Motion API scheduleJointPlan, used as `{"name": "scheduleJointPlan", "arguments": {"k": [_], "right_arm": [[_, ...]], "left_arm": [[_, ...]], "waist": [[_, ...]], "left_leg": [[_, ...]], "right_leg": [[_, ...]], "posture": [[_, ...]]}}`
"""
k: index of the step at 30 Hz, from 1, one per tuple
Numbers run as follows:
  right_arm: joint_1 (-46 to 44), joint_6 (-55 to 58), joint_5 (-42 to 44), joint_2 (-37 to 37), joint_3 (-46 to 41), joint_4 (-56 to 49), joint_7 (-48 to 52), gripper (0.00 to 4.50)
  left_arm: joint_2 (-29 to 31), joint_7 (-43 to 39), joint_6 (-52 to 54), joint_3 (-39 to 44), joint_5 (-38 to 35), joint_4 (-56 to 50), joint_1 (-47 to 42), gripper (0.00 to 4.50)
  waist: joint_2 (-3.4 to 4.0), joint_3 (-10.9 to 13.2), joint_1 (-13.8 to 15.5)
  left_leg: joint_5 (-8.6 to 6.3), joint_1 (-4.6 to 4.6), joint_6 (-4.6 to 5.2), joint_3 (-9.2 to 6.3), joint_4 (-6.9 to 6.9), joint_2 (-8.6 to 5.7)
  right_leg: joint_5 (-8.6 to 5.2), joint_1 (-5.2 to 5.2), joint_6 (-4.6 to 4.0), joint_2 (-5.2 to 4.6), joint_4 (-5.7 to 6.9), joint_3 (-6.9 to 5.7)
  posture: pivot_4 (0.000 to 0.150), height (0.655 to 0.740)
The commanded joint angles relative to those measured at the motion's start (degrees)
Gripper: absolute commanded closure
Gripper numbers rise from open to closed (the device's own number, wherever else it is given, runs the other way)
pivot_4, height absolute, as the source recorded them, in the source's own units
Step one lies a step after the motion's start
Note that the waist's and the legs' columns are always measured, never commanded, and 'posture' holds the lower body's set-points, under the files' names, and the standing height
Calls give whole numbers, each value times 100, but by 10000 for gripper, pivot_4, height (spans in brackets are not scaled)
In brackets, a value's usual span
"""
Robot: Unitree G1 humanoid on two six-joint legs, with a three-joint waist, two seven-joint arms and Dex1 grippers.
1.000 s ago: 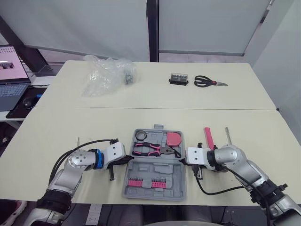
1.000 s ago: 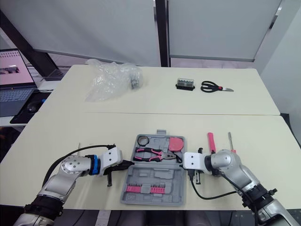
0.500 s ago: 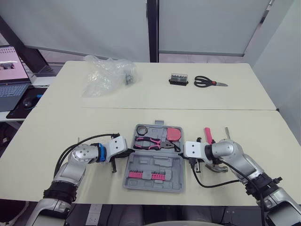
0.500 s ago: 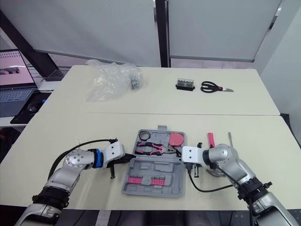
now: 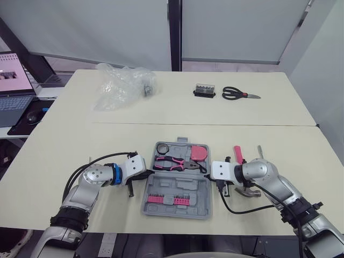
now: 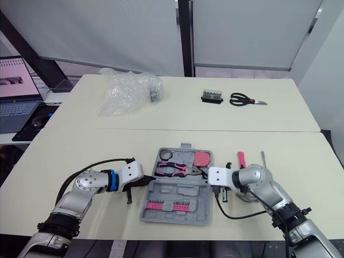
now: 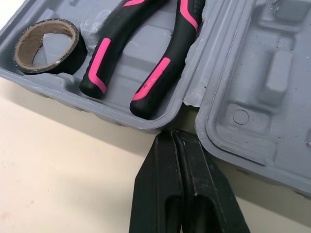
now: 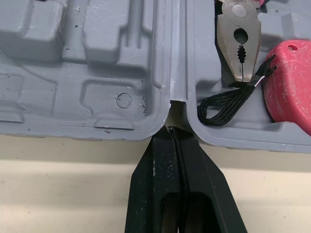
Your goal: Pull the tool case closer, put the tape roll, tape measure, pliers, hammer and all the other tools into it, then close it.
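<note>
Table: the wide cream table carries everything. The case sits near its front edge, within reach of both your arms.

Tool case: the grey moulded plastic tool case lies open and flat between the two hands. The tray half is farther from you and the lid half, with its row of pink bits, is nearer. I judge it close enough for loading.

Left hand: your left hand is clenched, its black fingers pressed together on nothing. The tip meets the case's left side right at the hinge seam, probably to push or steady the case.

Right hand: your right hand is clenched and empty too. Its tip sits in the hinge notch on the case's right side, so the case is braced from both ends.

Hammer: the pink-gripped hammer lies on the table just right of the case, partly under your right arm. It is not yet packed. A thin metal-shafted tool lies beside it.

Pliers: the black-and-pink-handled pliers rest across the tray, close ahead of both fingertips.

Tape measure: the rounded pink tape measure sits in the tray's right corner.

Tape roll: the small black tape roll sits in the tray's left corner.
</note>
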Motion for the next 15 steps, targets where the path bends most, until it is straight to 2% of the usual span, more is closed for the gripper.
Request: {"name": "scheduleJointPlan", "arguments": {"k": [1, 15], "right_arm": [[-19, -139, 41, 109, 11, -71, -115, 45000], [-99, -309, 4, 193, 26, 183, -190, 45000]], "left_arm": [[-159, -161, 65, -386, 9, -220, 182, 44643], [-98, -198, 207, -397, -12, -403, 287, 44643]], "waist": [[0, 0, -2], [0, 0, -16]], "left_leg": [[0, 0, 0, 0, -1, 0], [0, 1, 0, 1, -6, 1]], "right_leg": [[0, 0, 0, 0, -1, 0], [0, 0, 0, 0, -5, 1]], "posture": [[1500, 7400], [1500, 7400]]}}
